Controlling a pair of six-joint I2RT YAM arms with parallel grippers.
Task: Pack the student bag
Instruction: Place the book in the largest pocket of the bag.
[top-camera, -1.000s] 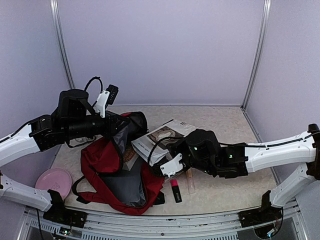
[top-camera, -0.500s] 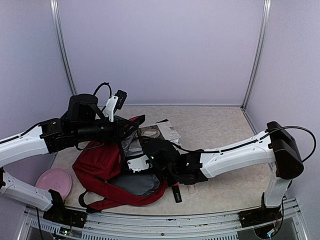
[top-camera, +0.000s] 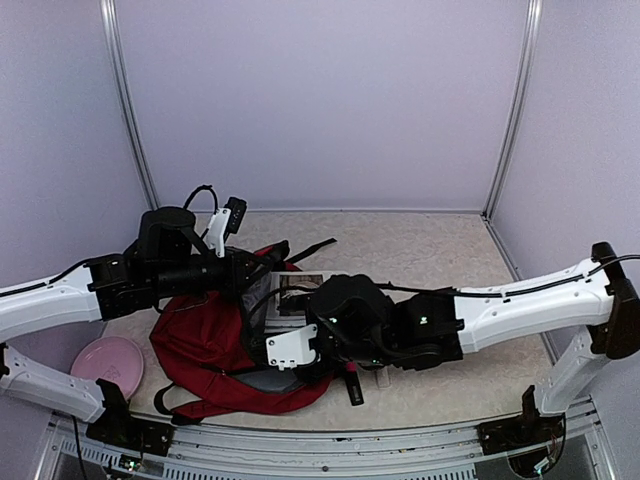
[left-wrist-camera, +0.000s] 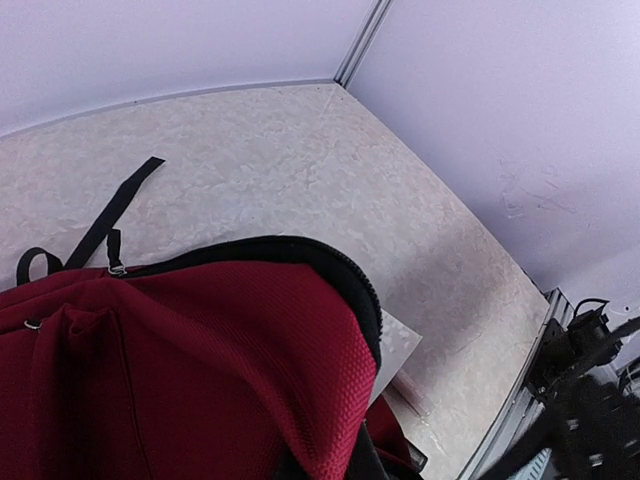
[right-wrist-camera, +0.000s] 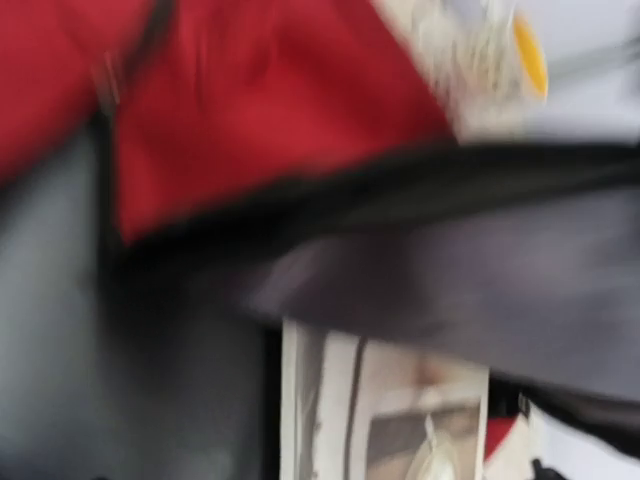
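- Top view: the right gripper (top-camera: 285, 348) has swung in from the right side of the worktop (top-camera: 430, 250) to the mouth of the bag (top-camera: 205, 335). The book (top-camera: 297, 293) it carried a second ago now sits in that mouth. It looks delivered, or nearly.
- The right gripper's fingers have let go.
- The left gripper (top-camera: 243, 272) stays clenched on the bag's upper rim and props the mouth open. The bag lies at the worktop's near-left.
- The plate (top-camera: 108, 360) sits by the near-left corner and the marker (top-camera: 351, 382) by the front edge. Both are likely next.
- Left wrist: red fabric fills the foreground and a strap (left-wrist-camera: 115, 205) trails over the pale marbled worktop. Lilac walls (left-wrist-camera: 480, 130) meet at a metal post.
- Right wrist: blurred. It shows red cloth, grey lining and a printed page below.
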